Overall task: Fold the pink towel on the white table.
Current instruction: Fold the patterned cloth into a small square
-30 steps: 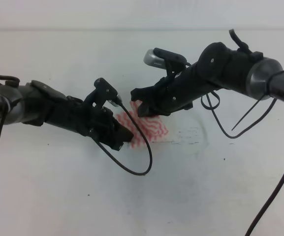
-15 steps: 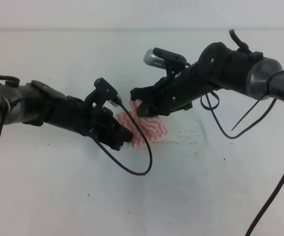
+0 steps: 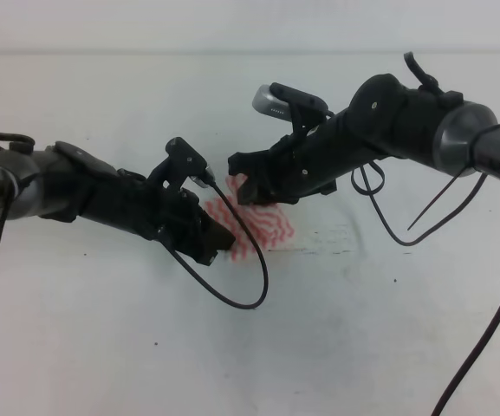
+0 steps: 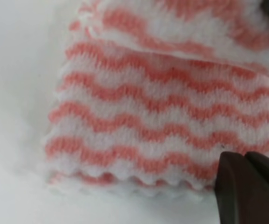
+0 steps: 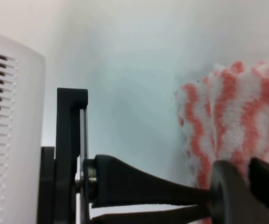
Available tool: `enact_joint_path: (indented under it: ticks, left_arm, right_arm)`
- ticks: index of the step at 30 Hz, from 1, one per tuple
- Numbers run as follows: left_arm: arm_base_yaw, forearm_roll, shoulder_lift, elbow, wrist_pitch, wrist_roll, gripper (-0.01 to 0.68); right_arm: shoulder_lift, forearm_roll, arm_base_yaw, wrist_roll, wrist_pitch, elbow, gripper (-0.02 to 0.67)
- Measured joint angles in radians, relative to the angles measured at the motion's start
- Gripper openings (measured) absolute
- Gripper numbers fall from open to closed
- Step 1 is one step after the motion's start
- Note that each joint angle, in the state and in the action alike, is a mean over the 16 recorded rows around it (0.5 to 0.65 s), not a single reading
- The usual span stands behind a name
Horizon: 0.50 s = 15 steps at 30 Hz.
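The pink towel (image 3: 262, 227) lay near the middle of the white table (image 3: 362, 338), between the two black arms. From the high view it looked like a small slanted patch. Its long side ran from the upper left, by the right gripper (image 3: 243, 184), down to the lower right. Much of it was hidden behind the arms, so its full shape could not be told. In the left wrist view the pink towel (image 4: 157, 126) filled most of the picture. Its wavy stripes ran across from side to side, and a second layer lay over the top part, with its edge slanting down to the right. The bottom edge was bumpy and sat flat on the table.

The left gripper (image 3: 219, 243) was down at the lower left edge of the cloth. Only dark fingertips (image 4: 248, 186) showed in its own camera, close together at the cloth's lower right corner. Whether they pinched the cloth could not be told.

The right gripper was at the upper left corner of the cloth. In its wrist view, the dark fingertips (image 5: 237, 191) sat close together against the striped edge (image 5: 227, 121) of the towel. They looked shut on it.

There were no boxes or bowls to see.
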State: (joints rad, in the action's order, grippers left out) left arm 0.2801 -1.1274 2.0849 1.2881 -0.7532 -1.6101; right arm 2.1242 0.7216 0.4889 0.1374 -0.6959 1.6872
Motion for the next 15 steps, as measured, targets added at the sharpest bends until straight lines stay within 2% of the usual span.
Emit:
enact_joint_path:
  ticks: [10, 15]
  left_arm:
    - [0.000, 0.001, 0.000, 0.000, -0.001, 0.001, 0.000]
    - [0.000, 0.001, 0.000, 0.000, 0.001, 0.001, 0.000]
  right_arm:
    - [-0.001, 0.010, 0.000, 0.000, -0.002, 0.000, 0.126]
    - [-0.001, -0.004, 0.000, 0.000, -0.002, 0.000, 0.133]
